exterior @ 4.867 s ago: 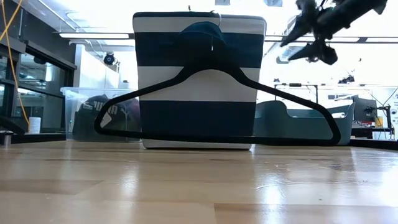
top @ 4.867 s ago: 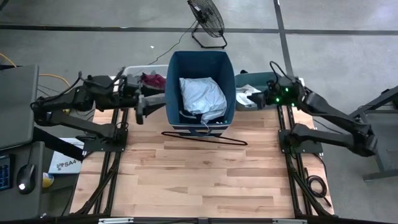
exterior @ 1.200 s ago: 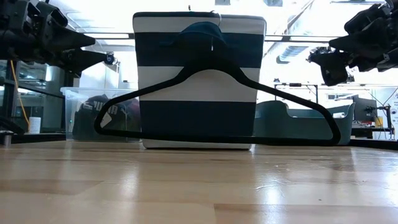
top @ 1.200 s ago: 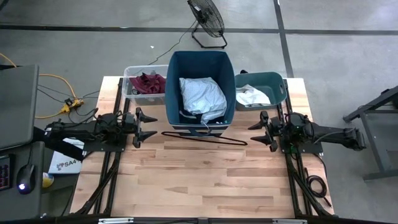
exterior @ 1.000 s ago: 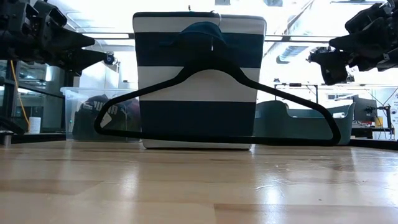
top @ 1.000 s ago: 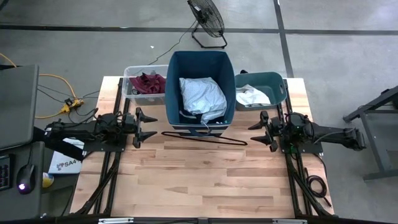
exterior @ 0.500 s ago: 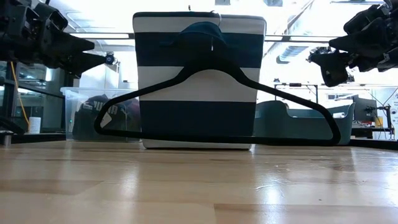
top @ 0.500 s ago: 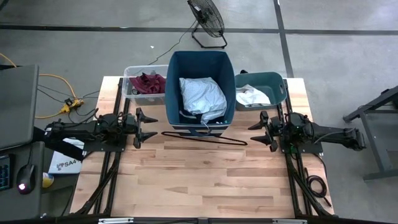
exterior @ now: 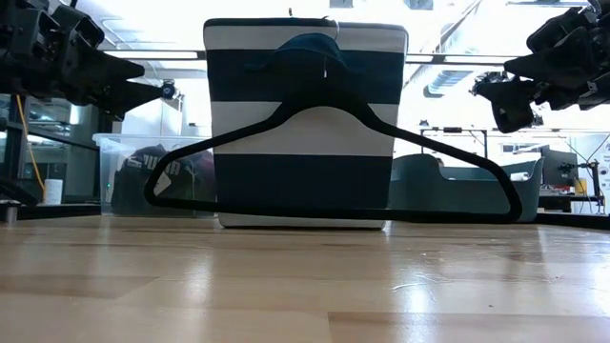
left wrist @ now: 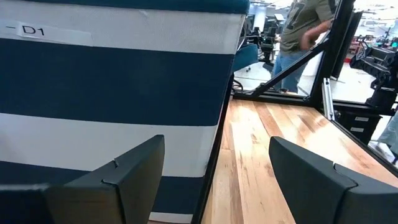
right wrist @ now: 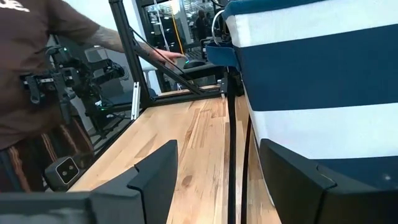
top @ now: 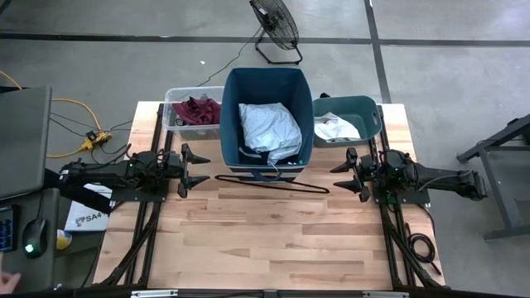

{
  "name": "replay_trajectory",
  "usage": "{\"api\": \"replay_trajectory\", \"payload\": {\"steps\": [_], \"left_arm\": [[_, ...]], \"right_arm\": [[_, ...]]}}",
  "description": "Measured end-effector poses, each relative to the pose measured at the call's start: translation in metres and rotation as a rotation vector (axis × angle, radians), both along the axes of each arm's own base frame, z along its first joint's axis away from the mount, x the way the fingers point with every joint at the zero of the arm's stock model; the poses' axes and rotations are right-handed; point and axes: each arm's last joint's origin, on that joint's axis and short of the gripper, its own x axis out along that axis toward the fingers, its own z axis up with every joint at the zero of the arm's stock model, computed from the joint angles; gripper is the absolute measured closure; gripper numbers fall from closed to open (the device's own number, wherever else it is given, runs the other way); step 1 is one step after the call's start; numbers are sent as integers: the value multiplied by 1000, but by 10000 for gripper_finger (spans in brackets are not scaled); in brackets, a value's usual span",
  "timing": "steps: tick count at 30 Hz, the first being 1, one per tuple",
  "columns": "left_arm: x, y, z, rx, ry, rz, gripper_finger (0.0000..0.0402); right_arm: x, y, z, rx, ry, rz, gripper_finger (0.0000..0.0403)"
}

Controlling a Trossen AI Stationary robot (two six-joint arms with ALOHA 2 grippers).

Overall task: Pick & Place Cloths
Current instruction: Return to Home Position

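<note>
A pale blue-grey cloth (top: 269, 128) lies inside the tall navy-and-white striped basket (top: 267, 87) at the table's far middle. Maroon cloth (top: 199, 110) fills the clear bin (top: 174, 99) to its left; through that bin's wall a dark garment (exterior: 152, 176) shows. A white cloth (top: 335, 128) lies in the teal tub (top: 368, 112) to the right. My left gripper (top: 193, 170) hovers open at the left edge, facing the basket. My right gripper (top: 345, 172) hovers open at the right edge, also facing it.
A thin black wire hanger (top: 272, 182) leans against the basket's near wall (exterior: 305, 143), its bar on the table. A wide stretch of bare wooden tabletop (top: 265, 240) spreads in front. People stand beyond the table in both wrist views (right wrist: 37, 74). A fan (top: 277, 29) stands on the floor behind.
</note>
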Motion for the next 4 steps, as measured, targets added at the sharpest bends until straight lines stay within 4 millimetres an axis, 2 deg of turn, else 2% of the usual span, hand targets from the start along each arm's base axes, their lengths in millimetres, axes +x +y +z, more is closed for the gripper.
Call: {"api": "replay_trajectory", "payload": {"steps": [4], "left_arm": [[0, 0, 0, 0, 2, 0, 116]], "right_arm": [[0, 0, 0, 0, 0, 0, 186]]}}
